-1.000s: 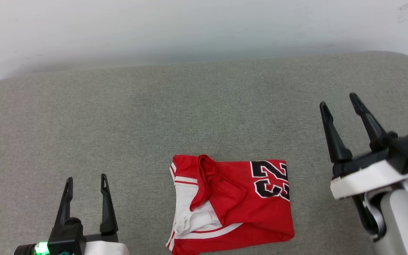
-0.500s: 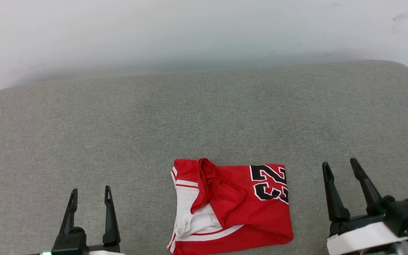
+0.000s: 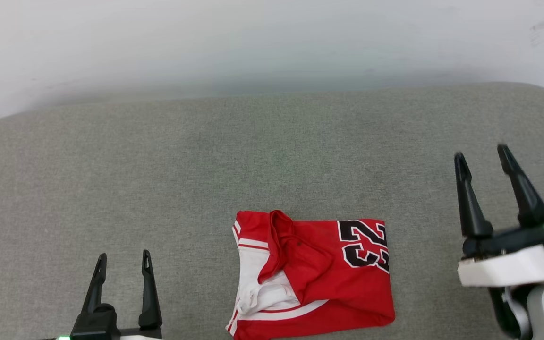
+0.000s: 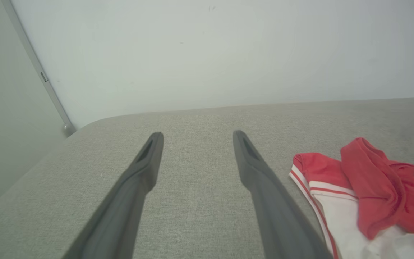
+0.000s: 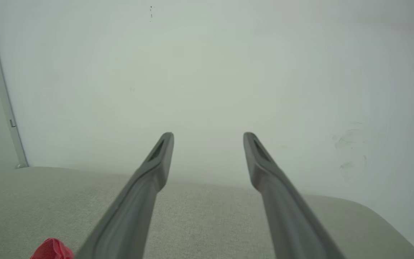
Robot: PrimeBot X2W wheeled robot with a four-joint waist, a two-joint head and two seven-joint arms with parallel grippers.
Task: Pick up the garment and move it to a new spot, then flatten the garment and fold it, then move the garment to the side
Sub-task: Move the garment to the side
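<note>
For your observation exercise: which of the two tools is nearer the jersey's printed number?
The right tool: it flanks the 23 end of the jersey, while the left tool flanks its white-sleeved end.

Hard to place — perhaps a lab or test room: a grey fabric pad (image 3: 158, 165) against a plain, scuffed white wall (image 3: 253, 38).

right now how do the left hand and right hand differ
In the head view the left hand sits low, left of the garment, while the right hand reaches farther up, right of it. The left hand points nearly straight up the view; the right hand leans leftward. Both are open, empty and clear of the garment.
</note>
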